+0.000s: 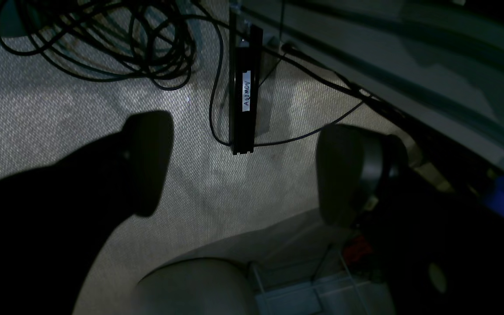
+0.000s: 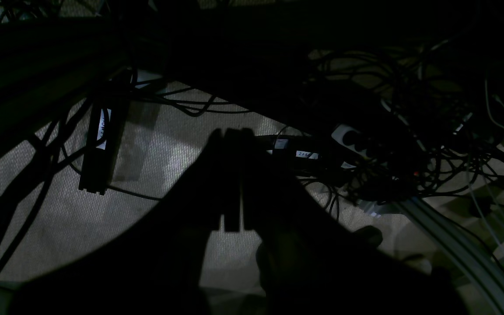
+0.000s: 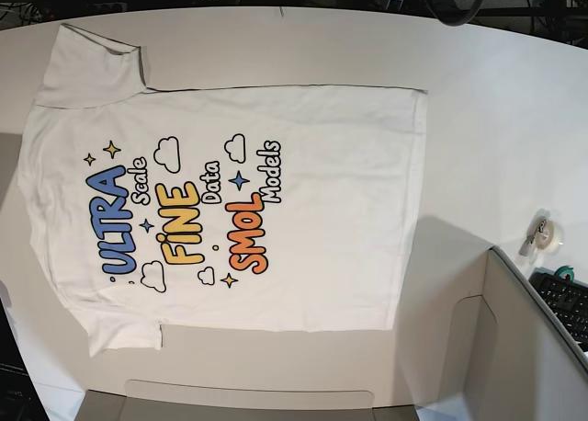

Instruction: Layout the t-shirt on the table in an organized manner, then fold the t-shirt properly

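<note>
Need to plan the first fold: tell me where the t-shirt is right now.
In the base view, the t-shirt lies spread flat, print up, on the left and middle of the table, left of the keyboard.

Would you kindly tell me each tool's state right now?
Left tool: open, holding nothing.
Right tool: shut, holding nothing.

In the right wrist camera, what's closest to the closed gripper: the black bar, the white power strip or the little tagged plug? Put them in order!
1. Tagged plug, just right of the right gripper.
2. White power strip, further right, and black bar, on the left: too close to call.
</note>
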{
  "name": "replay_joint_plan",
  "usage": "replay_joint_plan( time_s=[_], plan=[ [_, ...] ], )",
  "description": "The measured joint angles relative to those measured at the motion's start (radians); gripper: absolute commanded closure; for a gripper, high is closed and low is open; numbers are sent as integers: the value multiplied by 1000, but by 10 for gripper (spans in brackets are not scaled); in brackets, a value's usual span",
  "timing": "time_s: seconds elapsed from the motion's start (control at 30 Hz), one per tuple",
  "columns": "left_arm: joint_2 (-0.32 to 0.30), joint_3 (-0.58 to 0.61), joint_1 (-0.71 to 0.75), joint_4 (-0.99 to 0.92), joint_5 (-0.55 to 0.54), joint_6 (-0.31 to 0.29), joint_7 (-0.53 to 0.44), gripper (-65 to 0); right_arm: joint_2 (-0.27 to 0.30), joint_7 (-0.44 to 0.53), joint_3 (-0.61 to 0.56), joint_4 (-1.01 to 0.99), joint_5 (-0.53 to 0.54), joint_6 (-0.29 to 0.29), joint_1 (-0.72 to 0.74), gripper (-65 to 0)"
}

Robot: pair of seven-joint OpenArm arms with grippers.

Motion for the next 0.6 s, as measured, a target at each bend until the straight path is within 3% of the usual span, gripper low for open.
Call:
replay_joint_plan(
  time_s=[0.27,0.6],
  plan=[
    [33,0,3,0,0,1,-1,-485,0,0,0,0,0,0,0,0],
    [33,0,-2,0,0,1,2,-485,0,0,0,0,0,0,0,0]
  ],
)
